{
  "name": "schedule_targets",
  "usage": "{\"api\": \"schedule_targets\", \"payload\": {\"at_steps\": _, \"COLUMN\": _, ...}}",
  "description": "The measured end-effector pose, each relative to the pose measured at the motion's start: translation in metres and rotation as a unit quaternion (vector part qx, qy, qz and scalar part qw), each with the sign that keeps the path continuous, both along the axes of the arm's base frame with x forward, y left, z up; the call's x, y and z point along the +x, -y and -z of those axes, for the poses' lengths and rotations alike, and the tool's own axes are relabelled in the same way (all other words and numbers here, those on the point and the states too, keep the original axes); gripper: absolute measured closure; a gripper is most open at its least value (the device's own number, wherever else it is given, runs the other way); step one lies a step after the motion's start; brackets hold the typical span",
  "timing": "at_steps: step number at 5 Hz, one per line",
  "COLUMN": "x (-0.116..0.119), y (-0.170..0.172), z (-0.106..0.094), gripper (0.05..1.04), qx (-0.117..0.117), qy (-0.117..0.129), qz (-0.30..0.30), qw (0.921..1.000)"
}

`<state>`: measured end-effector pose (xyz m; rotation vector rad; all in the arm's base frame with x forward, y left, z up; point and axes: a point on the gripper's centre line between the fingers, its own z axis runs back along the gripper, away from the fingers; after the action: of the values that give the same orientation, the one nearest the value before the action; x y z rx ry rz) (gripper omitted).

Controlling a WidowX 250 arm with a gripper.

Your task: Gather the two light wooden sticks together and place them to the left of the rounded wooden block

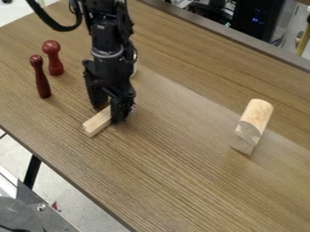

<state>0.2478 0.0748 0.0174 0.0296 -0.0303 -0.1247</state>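
The black gripper (109, 113) hangs low over the left part of the wooden table, at one end of a pale rectangular wood block (97, 123). That block lies flat and slanted, its near end sticking out toward the lower left; its far end is hidden by the gripper. To the gripper's left stand two dark red turned wooden pieces with round tops, a thicker one (54, 61) and a slimmer one (41, 79). Well to the right is a larger pale wood piece (253, 122) with a rounded upper surface and a notched lower end.
Behind the arm, a whitish object (134, 65) is mostly hidden. The brown tabletop (176, 163) has its near edge running diagonally from the left to the bottom. A grey metal surface (30, 215) is at the lower left, and dark computer equipment (257, 20) stands beyond the far edge.
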Motion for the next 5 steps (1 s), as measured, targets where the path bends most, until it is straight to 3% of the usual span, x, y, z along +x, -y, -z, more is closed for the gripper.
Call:
{"api": "schedule_targets", "payload": {"at_steps": 1, "x": 0.001, "y": 0.001, "z": -0.001, "gripper": 0.692, "qx": -0.004, "qy": 0.0, "qz": -0.004, "qw": 1.0}}
{"api": "schedule_targets", "payload": {"at_steps": 2, "x": 0.0, "y": 0.007, "z": -0.003, "gripper": 0.722, "qx": -0.025, "qy": -0.009, "qz": -0.016, "qw": 0.9995}}
{"api": "schedule_targets", "payload": {"at_steps": 4, "x": 0.02, "y": 0.03, "z": -0.033, "gripper": 0.722, "qx": -0.078, "qy": 0.012, "qz": -0.049, "qw": 0.9957}}
{"api": "schedule_targets", "payload": {"at_steps": 5, "x": 0.039, "y": 0.053, "z": -0.045, "gripper": 0.722, "qx": -0.066, "qy": 0.031, "qz": -0.058, "qw": 0.9956}}
